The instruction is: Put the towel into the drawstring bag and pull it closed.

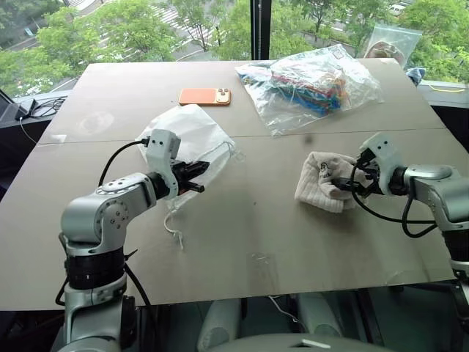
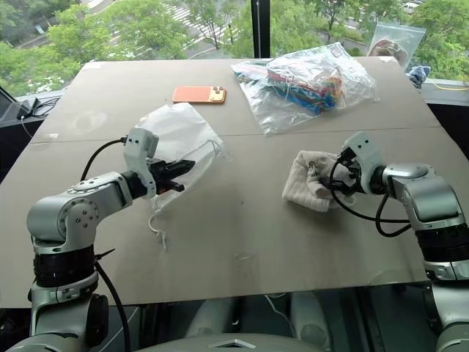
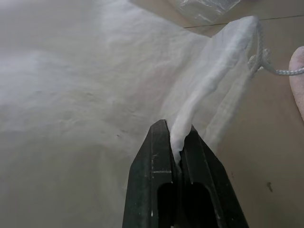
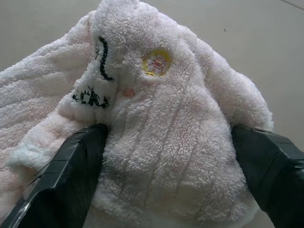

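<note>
- Left claw point(image 1: 196, 177), pressed together, pinches the rim of the bag point(image 1: 192, 136), which lies left of the desk's point(image 1: 242, 242) middle, its rim lifted off the top where gripped.
- A white cord point(image 1: 173, 224) trails from the bag toward the near edge.
- Right claw point(image 1: 339, 182) is spread wide, its fingers point(image 4: 71, 175) touching the towel on either side; whether it grips, I cannot tell.
- The towel point(image 1: 320, 181) sits crumpled on the right half, well apart from the bag.
- Farther off, an orange phone point(image 1: 205, 96) lies flat beyond the bag.
- Right of it rests a clear plastic bag point(image 1: 308, 84) of colourful items.
</note>
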